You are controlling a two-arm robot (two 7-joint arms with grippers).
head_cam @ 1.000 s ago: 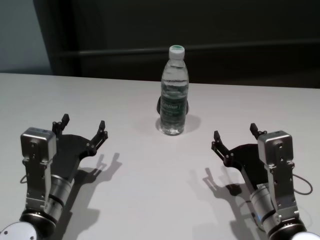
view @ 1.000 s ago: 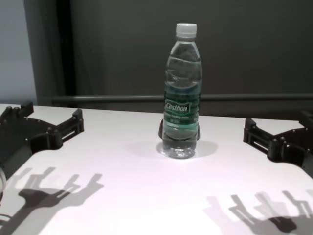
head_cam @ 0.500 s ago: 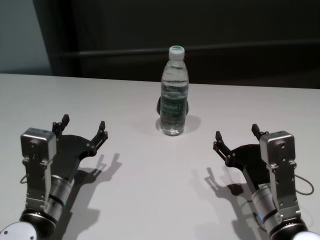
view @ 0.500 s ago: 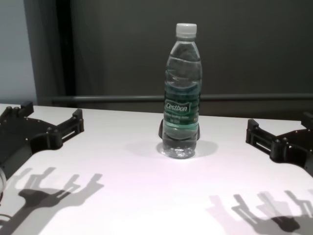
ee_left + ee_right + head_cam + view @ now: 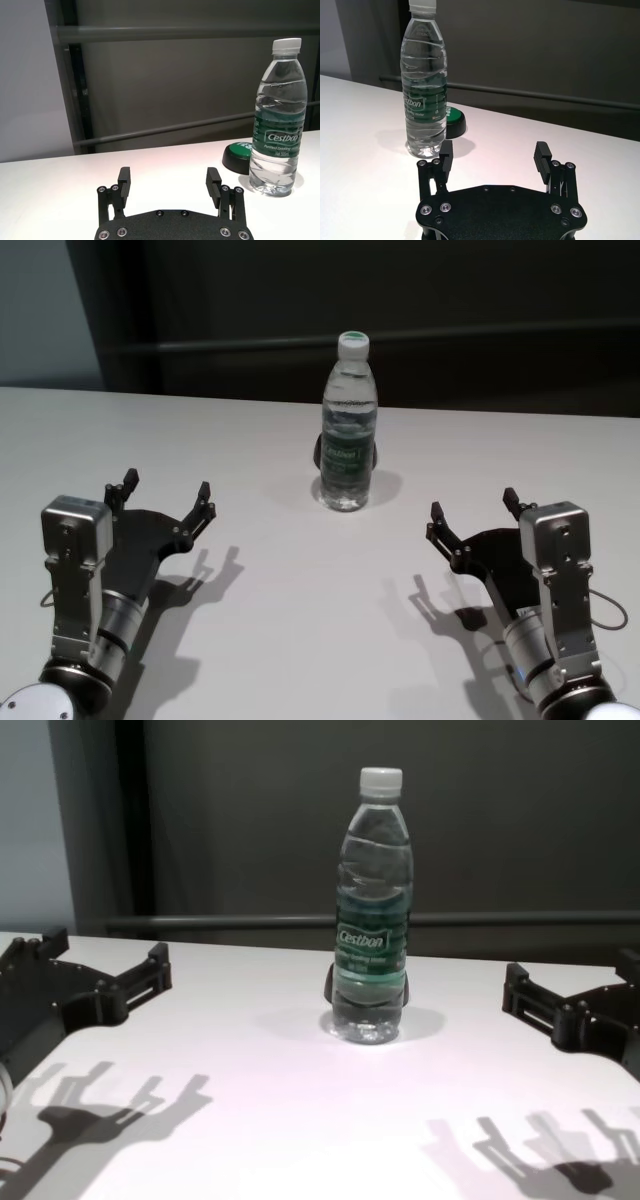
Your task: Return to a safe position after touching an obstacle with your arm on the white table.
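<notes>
The obstacle, a clear water bottle (image 5: 349, 426) with a white cap and green label, stands upright at the middle back of the white table (image 5: 300, 620). It also shows in the chest view (image 5: 373, 910), the left wrist view (image 5: 278, 120) and the right wrist view (image 5: 424, 82). My left gripper (image 5: 166, 496) is open and empty, low over the table at the near left, well apart from the bottle. My right gripper (image 5: 472, 508) is open and empty at the near right, also apart from it.
A small dark round stub with a green top (image 5: 240, 156) sits on the table just behind the bottle. A dark wall with a horizontal rail (image 5: 200, 342) runs behind the table's far edge.
My right gripper has drawn back slightly toward me and to the right. The left arm and the bottle have not moved.
</notes>
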